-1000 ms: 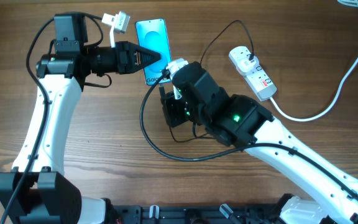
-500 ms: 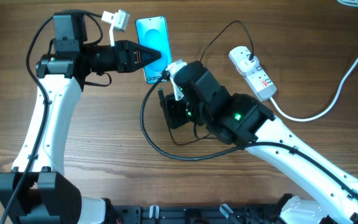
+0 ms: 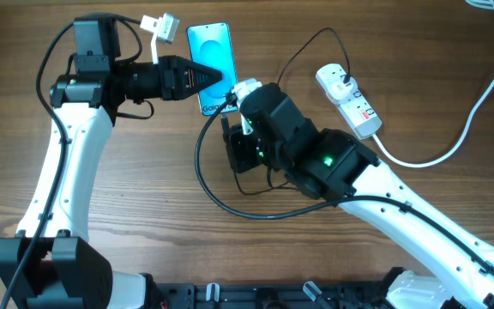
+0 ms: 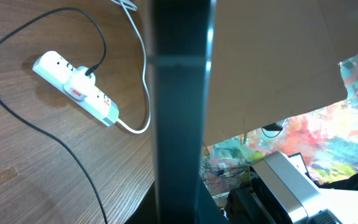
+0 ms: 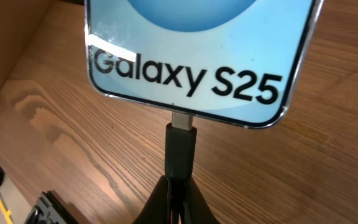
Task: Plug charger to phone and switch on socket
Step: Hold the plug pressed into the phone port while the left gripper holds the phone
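The left gripper (image 3: 215, 80) reaches in from 9 o'clock and is clamped on the long edge of the phone (image 3: 208, 47). It holds the phone lifted off the table (image 3: 144, 215) at about 11 o'clock, probably so the port faces the other arm and the phone cannot slide when pushed. In the left wrist view the phone shows edge-on as a dark slab.

At the phone's 6 o'clock end, the right gripper (image 5: 178, 190) is pinched together on the black connector (image 5: 182, 148). The connector is in line with the port. A sliver of its metal tip shows below the screen, so I judge it entering, not fully home.

The charger cable (image 3: 200, 167) loops slack below, which leaves room for the push.

The socket (image 3: 354, 103) lies untouched at 2 o'clock, its white cord (image 3: 453, 146) trailing off toward 3 o'clock. Its switch is a job for later.
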`<action>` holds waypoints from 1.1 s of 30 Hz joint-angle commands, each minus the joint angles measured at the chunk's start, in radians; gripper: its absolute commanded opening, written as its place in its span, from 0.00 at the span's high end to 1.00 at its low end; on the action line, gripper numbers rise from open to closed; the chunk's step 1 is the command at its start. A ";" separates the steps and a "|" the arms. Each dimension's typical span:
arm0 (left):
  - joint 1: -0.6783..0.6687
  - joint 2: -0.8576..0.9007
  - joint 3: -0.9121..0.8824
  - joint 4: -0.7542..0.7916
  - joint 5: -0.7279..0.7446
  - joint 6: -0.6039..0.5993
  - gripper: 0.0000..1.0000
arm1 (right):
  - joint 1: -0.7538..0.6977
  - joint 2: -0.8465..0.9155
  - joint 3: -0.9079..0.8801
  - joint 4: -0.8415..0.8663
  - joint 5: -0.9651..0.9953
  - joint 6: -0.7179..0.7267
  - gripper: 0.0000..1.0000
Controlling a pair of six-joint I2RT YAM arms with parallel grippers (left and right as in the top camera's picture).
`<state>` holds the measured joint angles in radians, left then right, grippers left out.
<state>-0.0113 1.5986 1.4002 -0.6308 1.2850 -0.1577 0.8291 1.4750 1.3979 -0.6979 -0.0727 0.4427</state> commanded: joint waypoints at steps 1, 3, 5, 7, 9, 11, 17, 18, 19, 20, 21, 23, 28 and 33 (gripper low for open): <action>0.004 -0.005 0.008 0.007 0.041 0.024 0.96 | -0.003 -0.022 0.023 0.006 0.020 0.009 0.95; 0.004 -0.005 0.008 0.007 0.037 0.024 0.96 | -0.003 -0.022 0.023 0.006 0.005 0.009 0.95; 0.004 -0.005 0.008 0.007 0.026 0.024 0.96 | -0.003 -0.022 0.023 0.006 -0.006 0.009 0.95; 0.004 -0.005 0.008 0.008 0.026 0.024 0.96 | -0.003 -0.022 0.023 0.007 -0.006 0.009 0.95; 0.004 -0.005 0.008 0.008 0.026 0.024 0.96 | -0.003 -0.022 0.023 0.010 -0.006 0.009 0.95; 0.004 -0.005 0.008 0.008 0.019 0.024 0.96 | -0.003 -0.022 0.023 0.010 -0.007 0.009 0.95; 0.004 -0.005 0.008 0.011 0.015 0.024 0.96 | -0.003 -0.022 0.024 0.012 -0.014 0.008 0.95; 0.004 -0.005 0.008 0.011 0.015 0.024 0.96 | -0.003 -0.022 0.024 0.014 -0.014 0.008 0.96; 0.004 -0.005 0.008 0.011 0.015 0.024 0.96 | -0.003 -0.022 0.028 0.013 -0.017 0.008 0.96; 0.004 -0.005 0.008 0.011 0.015 0.024 0.96 | -0.003 -0.022 0.031 0.014 -0.027 0.003 0.95; 0.004 -0.005 0.008 0.011 0.015 0.024 0.96 | -0.003 -0.022 0.037 0.011 -0.033 0.004 0.95; 0.004 -0.005 0.008 0.011 0.015 0.024 0.96 | -0.003 -0.022 0.039 0.009 -0.031 0.003 0.96; 0.004 -0.005 0.008 0.011 0.015 0.024 0.96 | -0.003 -0.022 0.039 0.003 -0.001 0.002 0.95; 0.004 -0.005 0.008 0.011 0.015 0.024 0.96 | -0.003 -0.022 0.039 0.006 0.002 0.002 0.95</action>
<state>-0.0113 1.5986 1.4002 -0.6273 1.2808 -0.1577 0.8291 1.4750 1.3979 -0.6941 -0.0849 0.4450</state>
